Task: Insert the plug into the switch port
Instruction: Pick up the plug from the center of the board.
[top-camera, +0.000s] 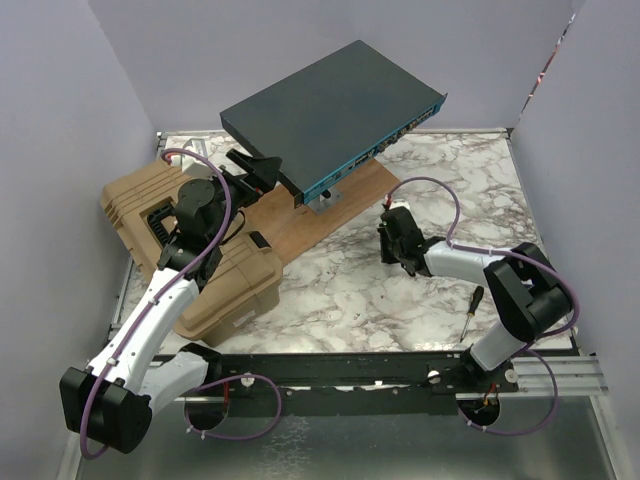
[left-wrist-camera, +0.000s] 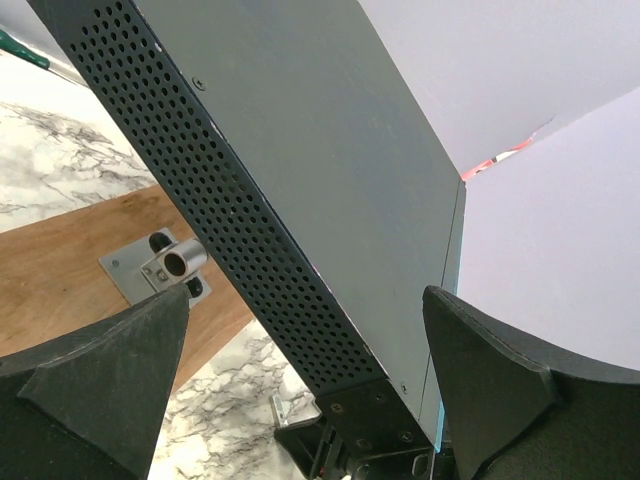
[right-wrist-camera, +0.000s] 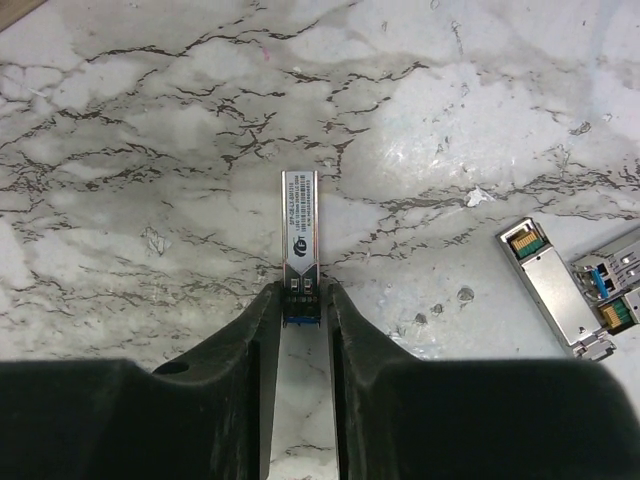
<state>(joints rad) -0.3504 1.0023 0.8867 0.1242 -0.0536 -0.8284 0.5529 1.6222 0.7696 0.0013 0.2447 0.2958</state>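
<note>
- Right gripper (right-wrist-camera: 303, 297): lowered onto the marble tabletop (right-wrist-camera: 150, 150), with its two black fingers (right-wrist-camera: 250, 345) set narrowly on either side of the rear end of the plug (right-wrist-camera: 300, 225); the fingertips lie close against its sides, but it cannot be told whether they clamp it
- Plug: a small silver transceiver module with a blue latch at the gripped end, lying flat on the marble and pointing straight away from the wrist camera
- Three spare transceiver modules (right-wrist-camera: 555, 290), side by side and touching each other, lie on the marble to the right of the plug, well apart from it
- Left gripper (left-wrist-camera: 306, 291): jaws spread wide and holding nothing, raised beside the left side of the switch (top-camera: 330, 110), whose perforated side wall runs between the two fingers in the wrist view
- Switch: a flat dark grey box, tilted and raised on a metal stand (left-wrist-camera: 165, 268) above a wooden board (top-camera: 320, 225) at the far centre of the table; its teal-blue front face (top-camera: 365, 160), with a row of small ports, is turned towards the right arm
- Tan ribbed case (top-camera: 190, 260): sits on the left of the table, under the left arm
- Screwdriver (top-camera: 470, 312): lies on the marble near the right arm's base
</note>
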